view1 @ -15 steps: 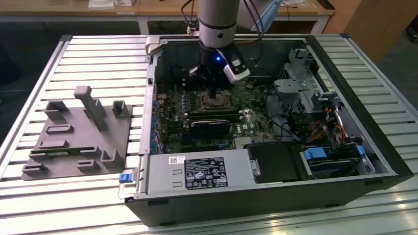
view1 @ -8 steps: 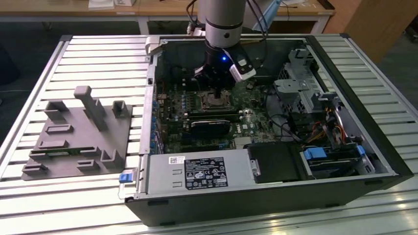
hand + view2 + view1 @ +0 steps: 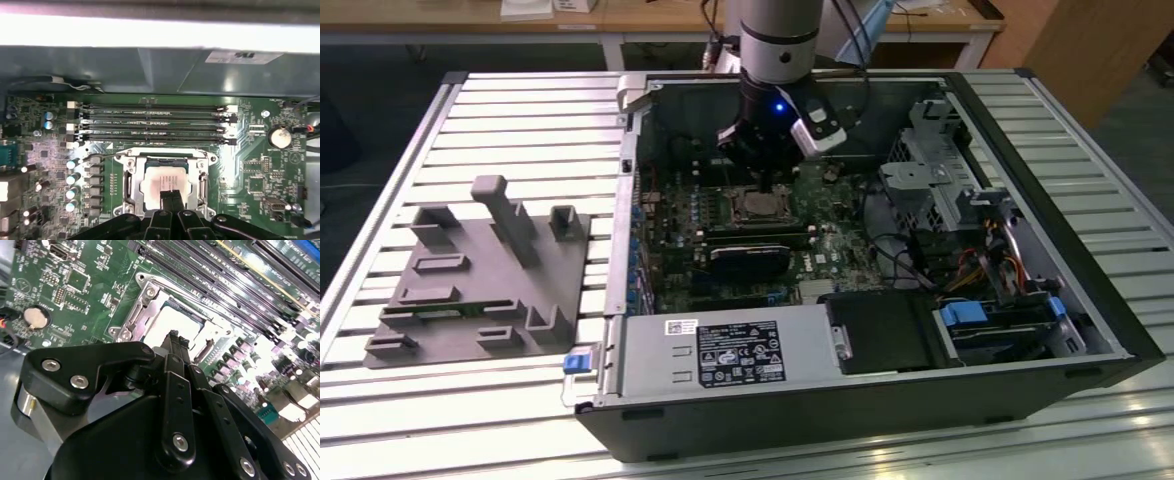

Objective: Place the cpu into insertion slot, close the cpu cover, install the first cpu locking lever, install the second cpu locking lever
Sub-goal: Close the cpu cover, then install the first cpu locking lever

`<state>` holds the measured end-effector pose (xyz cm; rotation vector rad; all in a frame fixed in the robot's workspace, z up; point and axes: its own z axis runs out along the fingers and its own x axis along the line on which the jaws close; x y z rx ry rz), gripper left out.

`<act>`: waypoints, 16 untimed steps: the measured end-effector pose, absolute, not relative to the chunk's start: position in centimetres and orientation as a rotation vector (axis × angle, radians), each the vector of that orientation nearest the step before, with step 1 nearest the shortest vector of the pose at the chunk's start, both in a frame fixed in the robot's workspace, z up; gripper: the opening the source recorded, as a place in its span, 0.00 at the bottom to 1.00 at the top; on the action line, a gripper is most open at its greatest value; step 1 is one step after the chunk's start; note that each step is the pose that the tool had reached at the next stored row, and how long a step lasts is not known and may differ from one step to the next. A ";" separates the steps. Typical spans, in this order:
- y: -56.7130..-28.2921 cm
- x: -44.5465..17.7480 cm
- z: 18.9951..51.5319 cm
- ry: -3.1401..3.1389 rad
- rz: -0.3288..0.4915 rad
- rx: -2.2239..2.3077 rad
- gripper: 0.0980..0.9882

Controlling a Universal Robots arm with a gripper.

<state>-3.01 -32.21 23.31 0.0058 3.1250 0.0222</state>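
Observation:
The cpu (image 3: 162, 181) lies flat in the insertion slot (image 3: 150, 161), its silvery-beige face up, on the green board inside the case. The cpu cover (image 3: 131, 181), a silver frame, lies down around it. My gripper (image 3: 170, 194) hangs just above the chip's near edge, fingers pressed together with nothing between them. In the second wrist view the shut gripper (image 3: 176, 338) points at the cpu (image 3: 177, 320), with the cpu cover (image 3: 142, 302) around it. In the exterior view the gripper (image 3: 765, 190) stands straight over the cpu (image 3: 755, 208). A thin wire lever (image 3: 99, 157) sticks out beside the socket.
Several long black memory slots (image 3: 155, 125) run beside the socket. The open computer case (image 3: 1107, 330) holds a black cooler block (image 3: 750, 262), a power supply (image 3: 720, 352) and drive bays (image 3: 947, 190). A grey fixture plate (image 3: 474, 285) sits on the slatted table at the exterior view's left.

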 end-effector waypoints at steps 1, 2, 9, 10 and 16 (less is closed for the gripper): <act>-32.2 -3.0 23.5 3.125 0.022 0.006 0.01; -32.2 -3.0 23.7 3.125 0.022 0.006 0.01; -32.2 -3.0 23.8 3.125 0.022 0.006 0.01; -32.2 -3.0 23.8 3.125 0.022 0.006 0.01; -32.2 -3.0 23.8 3.125 0.022 0.006 0.01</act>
